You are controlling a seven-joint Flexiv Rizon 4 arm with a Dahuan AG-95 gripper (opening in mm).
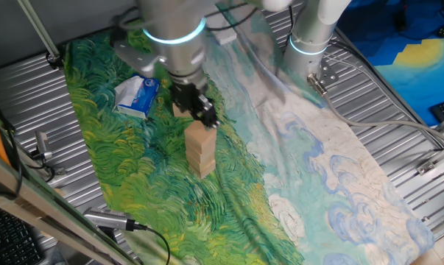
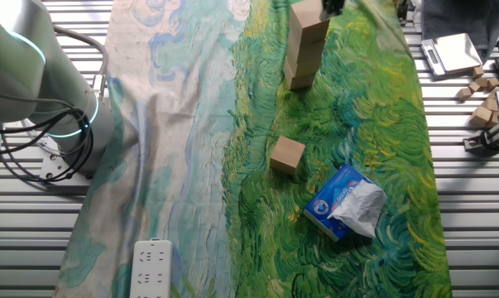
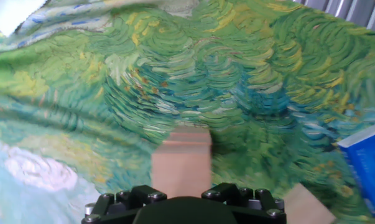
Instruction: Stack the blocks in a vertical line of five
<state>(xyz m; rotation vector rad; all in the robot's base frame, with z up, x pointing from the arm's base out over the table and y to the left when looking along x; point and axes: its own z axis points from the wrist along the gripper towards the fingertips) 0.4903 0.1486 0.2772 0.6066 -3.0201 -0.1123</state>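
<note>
Just below the gripper (image 1: 209, 119) stands the stack of tan wooden blocks (image 1: 200, 150), plain cubes set one on another in an upright column on the painted cloth (image 1: 133, 177); the fingers are wide apart. Behind the fingers one single block (image 2: 287, 154) lies apart from the stack. Further away lies the blue-and-white packet (image 2: 345, 202).

Ribbed metal table (image 1: 398, 96) — painted swirl cloth (image 1: 133, 147)
</note>
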